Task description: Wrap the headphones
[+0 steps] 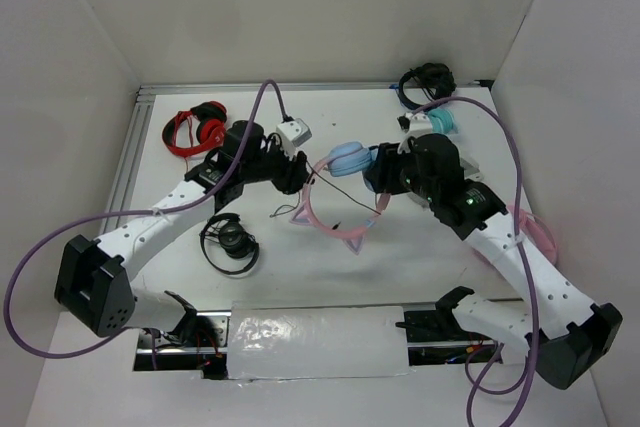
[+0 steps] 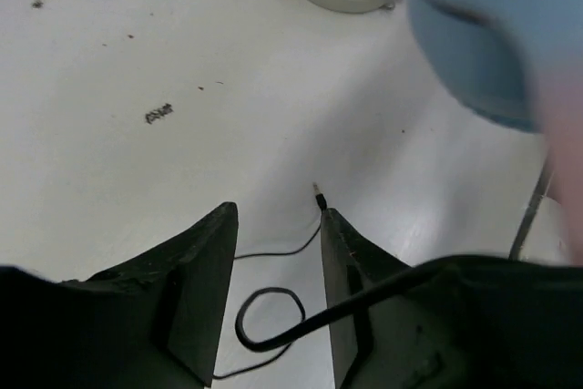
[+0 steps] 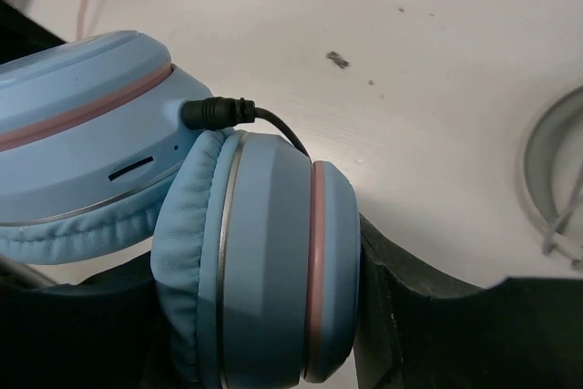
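Right claw (image 1: pixel 378 177) is clamped on the headphones (image 1: pixel 348 159), one blue cup squeezed between its fingers, mid-table, with the pink headband hanging toward the near edge. The wrist view shows the cable (image 3: pixel 278 125) running out of its jack beside that cup.

Left claw (image 2: pixel 278 216) hangs just beside the other cup, jaws moderately apart and gripping nothing. Close by it the cable hangs loose in the air, curled in a small loop, with the free plug (image 2: pixel 319 198) showing just past the fingertips.

So the wrap looks barely begun, and the job in hand is getting hold of that cable. Best bet, I'd say: drop the left claw straight down over the strand near the plug and close fully, because it's thin and will slip out of a lazy pinch. The right claw should keep its squeeze firm so the cups don't twist. Then lead the cable around the band with light tension, without tugging at the jack.
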{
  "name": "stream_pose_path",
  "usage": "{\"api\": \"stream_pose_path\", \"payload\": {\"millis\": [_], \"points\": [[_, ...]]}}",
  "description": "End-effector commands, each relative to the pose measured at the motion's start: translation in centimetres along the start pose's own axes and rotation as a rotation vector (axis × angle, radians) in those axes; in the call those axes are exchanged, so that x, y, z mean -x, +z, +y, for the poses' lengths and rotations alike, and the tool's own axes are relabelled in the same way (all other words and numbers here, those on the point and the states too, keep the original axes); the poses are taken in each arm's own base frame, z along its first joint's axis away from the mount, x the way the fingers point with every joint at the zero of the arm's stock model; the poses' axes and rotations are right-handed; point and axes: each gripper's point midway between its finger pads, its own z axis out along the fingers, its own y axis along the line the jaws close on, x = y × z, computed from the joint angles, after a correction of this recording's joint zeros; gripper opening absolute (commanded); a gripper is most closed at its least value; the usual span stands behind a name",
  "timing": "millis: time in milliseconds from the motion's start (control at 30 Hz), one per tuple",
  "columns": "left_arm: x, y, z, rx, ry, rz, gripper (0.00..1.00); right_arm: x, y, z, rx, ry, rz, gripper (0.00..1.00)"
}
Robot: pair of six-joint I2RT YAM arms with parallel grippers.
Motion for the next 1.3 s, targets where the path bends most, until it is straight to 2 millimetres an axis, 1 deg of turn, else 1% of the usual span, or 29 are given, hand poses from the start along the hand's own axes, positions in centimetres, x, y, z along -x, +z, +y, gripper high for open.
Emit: {"api": "stream_pose_path", "payload": {"millis": [0, 33, 67, 100, 133, 167, 200, 233, 300, 333, 400, 433, 467, 500, 567, 633, 767, 900, 933, 967, 1000, 1067, 1100, 1133, 1200, 1233, 1267], "points": [[2.9, -0.5, -2.4, -0.144, 0.025, -0.146, 0.56, 5.5, -3.6, 4.5, 0.202, 0.059, -0.133, 0.00], [2.7, -0.5, -3.3, -0.201, 0.032, -0.149, 0.62, 5.7, -3.8, 4.7, 0.210, 0.078, -0.132, 0.00], [2.6, -0.4, -3.7, -0.229, 0.034, -0.152, 0.72, 6.1, -4.0, 5.0, 0.219, 0.086, -0.134, 0.00], [2.4, -0.2, -4.0, -0.251, 0.033, -0.161, 0.88, 6.2, -4.0, 5.1, 0.219, 0.099, -0.131, 0.00], [2.1, 0.2, -4.5, -0.293, 0.028, -0.159, 0.97, 6.2, -3.9, 5.5, 0.232, 0.122, -0.111, 0.00], [2.0, 0.4, -4.7, -0.310, 0.028, -0.162, 0.99, 6.2, -3.8, 5.5, 0.228, 0.137, -0.098, 0.00], [1.8, 0.4, -5.3, -0.353, 0.030, -0.161, 0.99, 6.3, -3.7, 5.7, 0.231, 0.150, -0.087, 0.00], [1.8, 0.5, -5.6, -0.376, 0.033, -0.164, 0.99, 6.5, -3.8, 5.9, 0.234, 0.174, -0.077, 0.00], [1.3, 0.8, -6.0, -0.419, 0.032, -0.168, 0.99, 6.5, -3.4, 5.8, 0.216, 0.204, -0.056, 0.00], [1.1, 0.6, -6.7, -0.461, 0.033, -0.167, 0.99, 6.9, -3.5, 5.8, 0.204, 0.228, -0.059, 0.00], [0.4, 0.7, -7.1, -0.494, 0.017, -0.158, 0.99, 7.5, -3.4, 5.8, 0.194, 0.254, -0.065, 0.00], [0.4, 0.8, -7.2, -0.504, 0.022, -0.170, 0.99, 8.2, -3.7, 5.8, 0.192, 0.268, -0.079, 0.00], [-0.5, 1.0, -7.4, -0.518, -0.002, -0.154, 0.99, 8.6, -3.9, 6.1, 0.195, 0.289, -0.083, 0.00], [-0.4, 1.1, -7.3, -0.521, 0.006, -0.171, 0.99, 9.7, -4.5, 6.3, 0.207, 0.298, -0.105, 0.00], [-1.3, 1.3, -7.7, -0.549, -0.015, -0.160, 0.99, 10.6, -5.2, 6.5, 0.209, 0.318, -0.126, 0.00], [-1.7, 1.4, -8.2, -0.590, -0.020, -0.163, 0.99, 12.4, -6.5, 7.1, 0.234, 0.322, -0.166, 0.00], [-2.1, 1.1, -9.0, -0.670, -0.011, -0.171, 0.99, 13.7, -7.5, 7.3, 0.227, 0.337, -0.192, 0.00], [-2.5, 1.0, -9.9, -0.739, -0.006, -0.174, 0.99, 14.6, -8.0, 6.7, 0.190, 0.360, -0.224, 0.00], [-2.6, 1.2, -10.2, -0.762, 0.002, -0.179, 0.99, 15.0, -8.1, 6.3, 0.170, 0.369, -0.243, 0.00], [-2.5, 1.2, -10.6, -0.784, 0.002, -0.178, 0.99, 15.4, -8.3, 6.4, 0.172, 0.383, -0.255, 0.00], [-2.9, 1.7, -10.8, -0.799, -0.005, -0.165, 0.99, 15.6, -8.3, 5.9, 0.145, 0.397, -0.270, 0.00], [-3.0, 2.5, -11.0, -0.784, -0.038, -0.148, 0.99, 16.7, -8.8, 5.4, 0.116, 0.427, -0.314, 0.00], [-3.5, 3.0, -11.0, -0.788, -0.053, -0.133, 0.98, 17.1, -9.1, 5.3, 0.111, 0.440, -0.330, 0.00], [-3.6, 3.0, -11.2, -0.804, -0.048, -0.138, 0.96, 18.0, -9.6, 5.0, 0.095, 0.453, -0.368, 0.00], [-4.5, 3.1, -11.4, -0.822, -0.078, -0.119, 0.95, 18.9, -9.9, 4.7, 0.082, 0.478, -0.394, 0.00], [-4.7, 3.1, -11.5, -0.824, -0.087, -0.122, 0.95, 19.8, -10.6, 4.9, 0.091, 0.483, -0.421, 0.00], [-4.9, 3.3, -11.5, -0.823, -0.092, -0.120, 0.95, 20.3, -10.9, 4.9, 0.092, 0.490, -0.435, 0.00]]}}
